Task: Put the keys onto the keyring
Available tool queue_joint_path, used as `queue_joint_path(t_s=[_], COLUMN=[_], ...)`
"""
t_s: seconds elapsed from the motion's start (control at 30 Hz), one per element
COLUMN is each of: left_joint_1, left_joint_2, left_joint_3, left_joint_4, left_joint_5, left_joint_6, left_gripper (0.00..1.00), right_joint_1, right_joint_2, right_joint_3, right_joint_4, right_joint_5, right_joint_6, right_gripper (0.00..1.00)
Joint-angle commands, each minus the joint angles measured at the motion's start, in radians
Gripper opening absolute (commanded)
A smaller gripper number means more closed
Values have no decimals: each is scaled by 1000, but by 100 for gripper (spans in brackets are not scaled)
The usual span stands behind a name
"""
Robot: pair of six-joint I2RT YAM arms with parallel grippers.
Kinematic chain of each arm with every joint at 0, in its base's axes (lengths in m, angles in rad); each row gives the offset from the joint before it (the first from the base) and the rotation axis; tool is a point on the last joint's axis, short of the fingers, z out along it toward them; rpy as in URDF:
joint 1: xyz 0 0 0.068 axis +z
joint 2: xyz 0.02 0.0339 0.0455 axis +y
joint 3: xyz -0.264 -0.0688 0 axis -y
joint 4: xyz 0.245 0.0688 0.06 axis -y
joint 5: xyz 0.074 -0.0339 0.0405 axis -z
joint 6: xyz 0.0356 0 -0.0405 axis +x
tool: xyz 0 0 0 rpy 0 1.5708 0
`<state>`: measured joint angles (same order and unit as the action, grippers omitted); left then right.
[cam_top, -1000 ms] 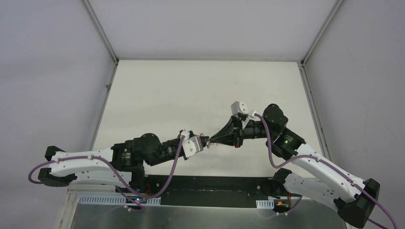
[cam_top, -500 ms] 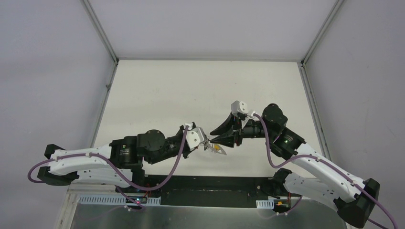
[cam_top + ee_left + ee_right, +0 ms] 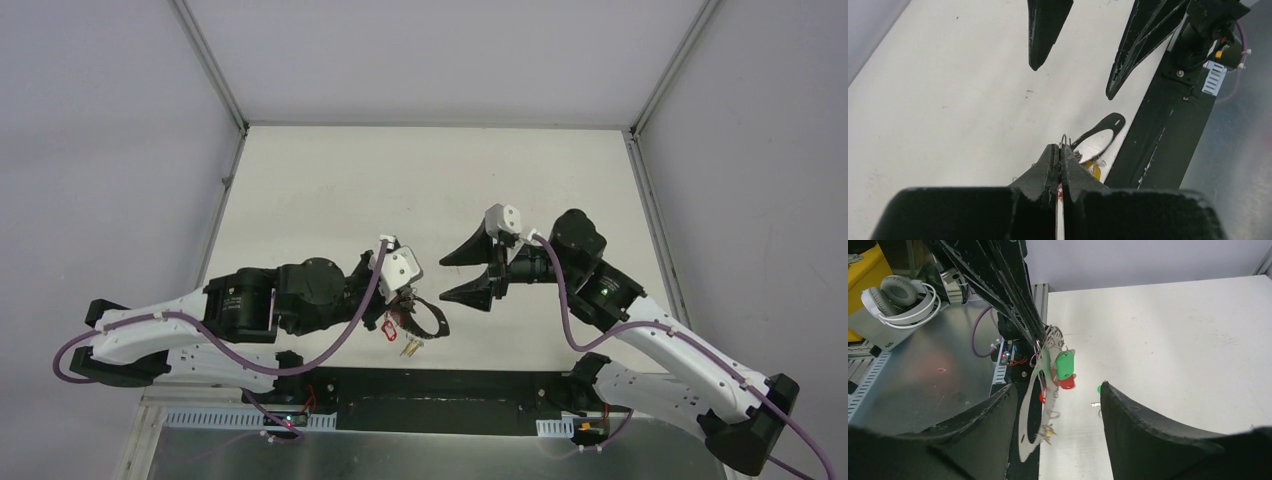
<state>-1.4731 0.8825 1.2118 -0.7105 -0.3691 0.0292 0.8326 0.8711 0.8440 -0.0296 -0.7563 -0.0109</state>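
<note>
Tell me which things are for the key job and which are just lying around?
For the job:
- keyring, pinched in the shut left gripper
- green-capped key hanging with it
- right gripper, open and empty

Just lying about:
- headphones
- yellow box beside them

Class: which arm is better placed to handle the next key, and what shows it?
Right. The right pincer stands open and empty, facing the keyring, which the left pincer holds clamped and should not release.
</note>
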Motion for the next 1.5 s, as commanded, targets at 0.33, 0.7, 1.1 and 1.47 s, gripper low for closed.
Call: queue_joint_path(t_s=[0.33,0.7,1.1,1.47], left_joint_1=[-7,-7,-7,-7], left_joint_2=[226,358,343,320], left_joint_3=[414,593,577,529], left_joint_4=[-507,-694,-667,-604], left_joint_5=[-34,-64,-51,-44], left_joint_6=[-266,-307,-315,-301], left_gripper=[0,0,0,0], right_joint_1=[13,119,159,170], right_joint_2=[138,237,294,318], right_joint_3=[54,34,12,7], right_joint_4=[299,425,471,513], right_joint_5=[-76,-67,-34,-52], right_joint_6=[239,295,286,306], right_gripper=[57,43,40,18])
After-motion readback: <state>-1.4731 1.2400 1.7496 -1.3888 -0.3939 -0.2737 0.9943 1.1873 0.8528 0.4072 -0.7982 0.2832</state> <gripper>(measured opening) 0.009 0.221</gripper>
